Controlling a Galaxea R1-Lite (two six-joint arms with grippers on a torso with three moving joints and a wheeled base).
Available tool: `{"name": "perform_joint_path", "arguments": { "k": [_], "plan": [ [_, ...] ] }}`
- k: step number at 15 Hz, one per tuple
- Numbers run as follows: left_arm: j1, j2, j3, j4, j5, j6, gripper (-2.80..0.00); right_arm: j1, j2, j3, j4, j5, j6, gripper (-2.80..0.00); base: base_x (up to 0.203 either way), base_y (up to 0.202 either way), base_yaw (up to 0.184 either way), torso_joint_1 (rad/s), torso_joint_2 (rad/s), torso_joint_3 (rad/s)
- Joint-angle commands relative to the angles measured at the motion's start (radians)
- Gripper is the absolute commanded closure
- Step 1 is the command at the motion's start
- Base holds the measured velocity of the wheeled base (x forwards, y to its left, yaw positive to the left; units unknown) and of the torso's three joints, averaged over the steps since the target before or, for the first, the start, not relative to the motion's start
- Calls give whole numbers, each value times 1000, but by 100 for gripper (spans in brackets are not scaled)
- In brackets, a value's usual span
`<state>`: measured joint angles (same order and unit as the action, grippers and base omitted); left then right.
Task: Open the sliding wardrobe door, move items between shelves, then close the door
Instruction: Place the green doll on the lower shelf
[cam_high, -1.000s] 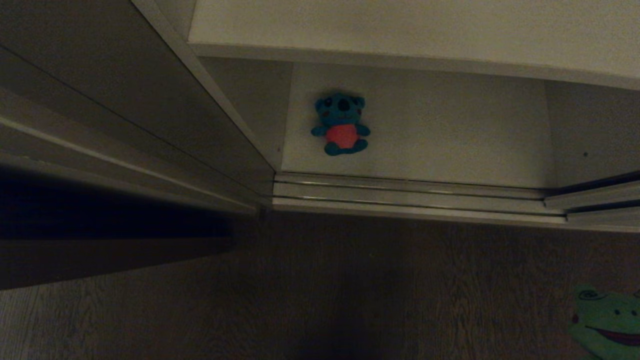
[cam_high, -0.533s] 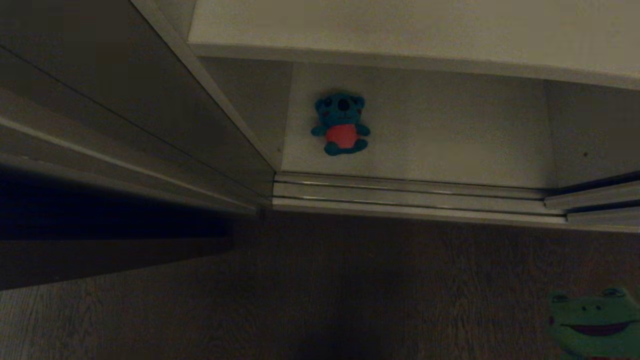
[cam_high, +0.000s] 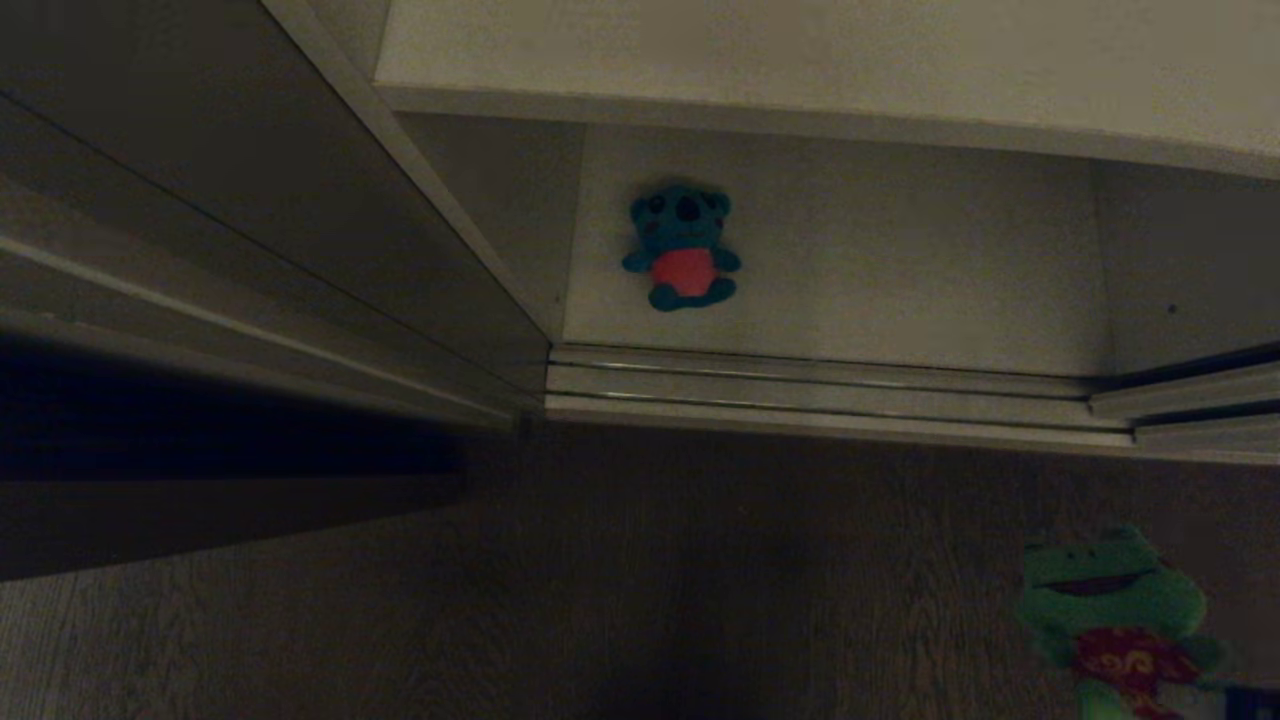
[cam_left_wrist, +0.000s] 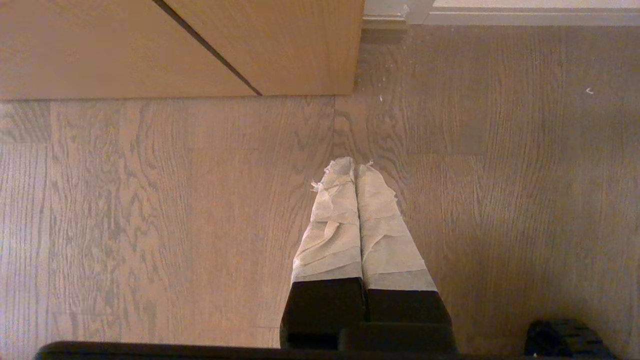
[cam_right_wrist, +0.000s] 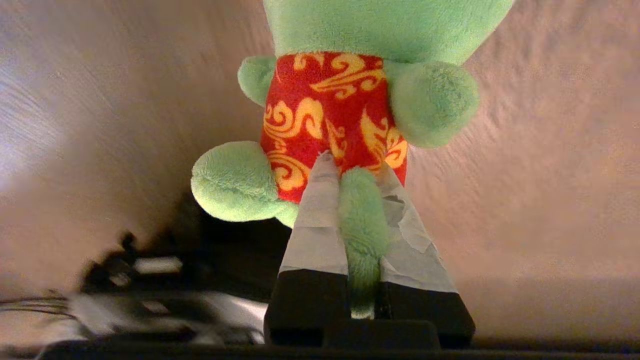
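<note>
Green plush frog (cam_high: 1110, 610), red patterned belly: risen further into head view over last second, leg pinched in right gripper (cam_right_wrist: 352, 170). Carry toward white shelf (cam_high: 850, 260) likely underway.

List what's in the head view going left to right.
sliding wardrobe door → blue plush toy on the lower shelf → green frog plush, held over the wooden floor at the right edge.
</note>
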<state>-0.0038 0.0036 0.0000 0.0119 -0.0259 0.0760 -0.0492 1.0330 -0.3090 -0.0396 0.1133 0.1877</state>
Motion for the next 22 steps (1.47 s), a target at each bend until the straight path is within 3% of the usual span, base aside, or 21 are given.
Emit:
{"name": "perform_joint_path", "arguments": {
  "k": [1, 8, 11, 18, 22],
  "plan": [
    [-1, -1, 0, 0, 0, 1, 0, -60, 180, -51, -62, 57, -1, 0, 0, 0, 0, 0, 0, 0],
    [-1, -1, 0, 0, 0, 1, 0, -152, 431, -253, -327, 140, -9, 0, 0, 0, 0, 0, 0, 0],
    [-1, -1, 0, 0, 0, 1, 0, -153, 493, -327, -353, 160, -36, 0, 0, 0, 0, 0, 0, 0],
    [-1, -1, 0, -1, 0, 1, 0, -152, 690, -438, -567, 152, -71, 0, 0, 0, 0, 0, 0, 0],
    [-1, -1, 0, 0, 0, 1, 0, -139, 773, -563, -602, 150, -71, 0, 0, 0, 0, 0, 0, 0]
  ]
}}
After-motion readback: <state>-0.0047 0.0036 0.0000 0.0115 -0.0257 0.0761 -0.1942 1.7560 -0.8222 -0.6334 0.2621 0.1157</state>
